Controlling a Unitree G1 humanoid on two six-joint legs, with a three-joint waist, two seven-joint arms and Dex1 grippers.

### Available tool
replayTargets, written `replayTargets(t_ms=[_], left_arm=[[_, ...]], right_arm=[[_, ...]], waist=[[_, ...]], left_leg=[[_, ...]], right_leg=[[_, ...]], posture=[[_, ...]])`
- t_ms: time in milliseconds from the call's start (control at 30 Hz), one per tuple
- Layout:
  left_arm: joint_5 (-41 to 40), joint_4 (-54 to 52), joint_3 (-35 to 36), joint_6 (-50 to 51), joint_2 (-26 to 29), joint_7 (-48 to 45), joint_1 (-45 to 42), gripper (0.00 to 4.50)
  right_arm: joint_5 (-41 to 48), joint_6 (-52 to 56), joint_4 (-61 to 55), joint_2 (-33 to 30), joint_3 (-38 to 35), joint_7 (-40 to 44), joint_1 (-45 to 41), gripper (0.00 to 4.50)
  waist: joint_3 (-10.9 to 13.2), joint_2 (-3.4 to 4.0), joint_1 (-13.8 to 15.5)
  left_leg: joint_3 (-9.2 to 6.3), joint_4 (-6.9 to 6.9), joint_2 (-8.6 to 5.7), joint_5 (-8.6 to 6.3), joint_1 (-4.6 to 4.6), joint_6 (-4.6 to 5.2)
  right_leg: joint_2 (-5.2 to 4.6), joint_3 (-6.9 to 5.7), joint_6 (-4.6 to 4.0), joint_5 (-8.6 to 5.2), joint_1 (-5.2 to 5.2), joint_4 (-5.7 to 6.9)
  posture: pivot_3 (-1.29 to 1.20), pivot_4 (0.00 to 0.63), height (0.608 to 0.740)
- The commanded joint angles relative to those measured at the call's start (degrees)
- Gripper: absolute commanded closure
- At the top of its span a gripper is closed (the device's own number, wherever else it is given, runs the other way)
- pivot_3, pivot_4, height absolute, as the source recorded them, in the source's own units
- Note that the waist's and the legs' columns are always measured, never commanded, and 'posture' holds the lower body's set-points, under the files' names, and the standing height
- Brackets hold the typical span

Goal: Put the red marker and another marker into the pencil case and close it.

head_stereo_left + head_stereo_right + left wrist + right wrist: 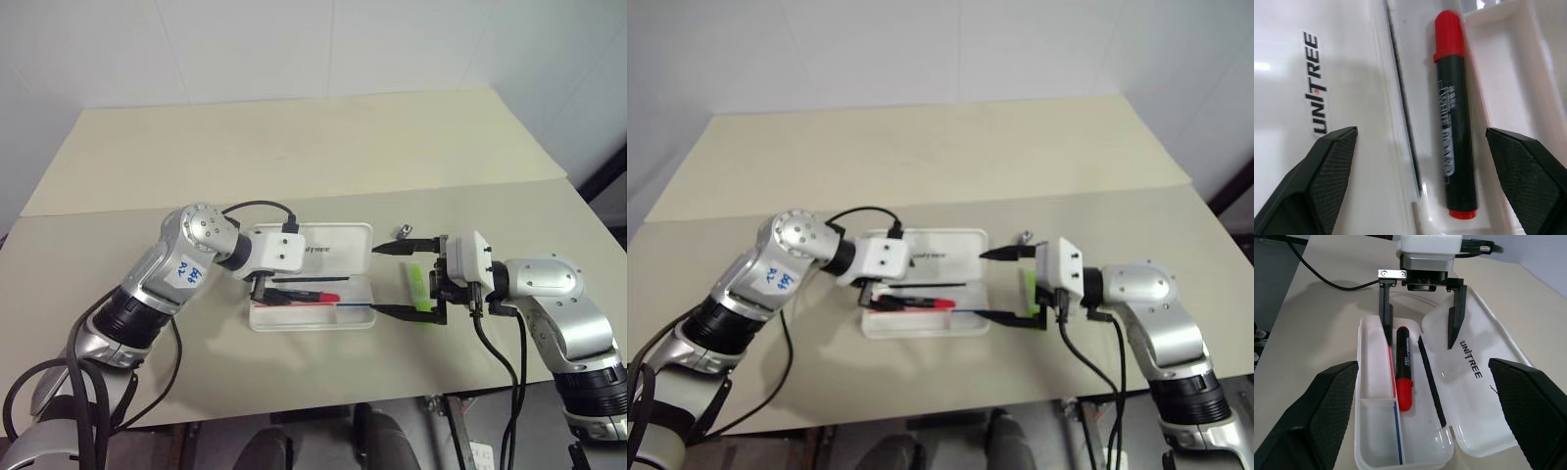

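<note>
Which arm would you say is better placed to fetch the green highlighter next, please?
Probably the right: the right gripper stands open with the green highlighter on the table between its fingers, while the left gripper hangs open over the red marker in the pencil case.

Bright, even overhead light (soft shadows), with glare on the white lid (1283,68).

Head views overlook table (294,147); wrist views closely share pencil case (1479,396).

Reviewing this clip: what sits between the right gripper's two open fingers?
The lime-green highlighter lies on the table between the right gripper's spread fingers, beside the open pencil case; both eye views show it.
</note>
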Motion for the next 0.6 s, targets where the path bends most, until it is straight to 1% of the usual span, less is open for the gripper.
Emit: replayTargets(t_ms=[33,267,400,600], left_arm=[[-1.2,-1.0,2.2,-1.5,0.6,0.8,-0.1,0.04],[-2.9,-1.1,3.7,-2.6,0.4,1.6,0.1,0.04],[-6.2,-2.1,4.4,-3.7,2.0,-1.6,0.9,0.04],[-9.2,-3.6,5.8,-3.6,3.8,-3.0,2.3,0.04]], right_arm=[[0.1,-1.0,-0.3,0.7,-0.1,-0.5,-1.1,0.0],[-0.3,-0.7,-0.5,1.9,0.4,-1.3,-1.1,0.0],[-0.3,-0.6,-0.3,2.0,0.4,-1.2,-1.3,0.0],[-0.5,-0.5,-0.1,2.3,0.5,-1.2,-1.6,0.0]], waist=[[0.0,0.0,0.0],[0.0,0.0,0.0],[0.0,0.0,0.0],[0.0,0.0,-0.1]], left_leg=[[0.0,0.0,0.0,0.0,0.0,0.0],[-0.01,0.0,0.0,0.0,0.0,0.0],[-0.01,0.0,0.0,0.0,0.0,0.0],[0.0,0.0,0.0,0.0,0.0,-0.01]], right_leg=[[0.0,0.0,0.0,0.0,0.0,0.0],[0.0,-0.01,0.0,0.0,0.0,0.0],[0.0,-0.01,0.0,0.0,0.0,0.0],[0.0,0.0,0.0,0.0,0.0,0.0]], posture=[[0.0,0.15,0.74],[0.0,0.15,0.74],[0.0,0.15,0.74],[0.0,0.15,0.74]])
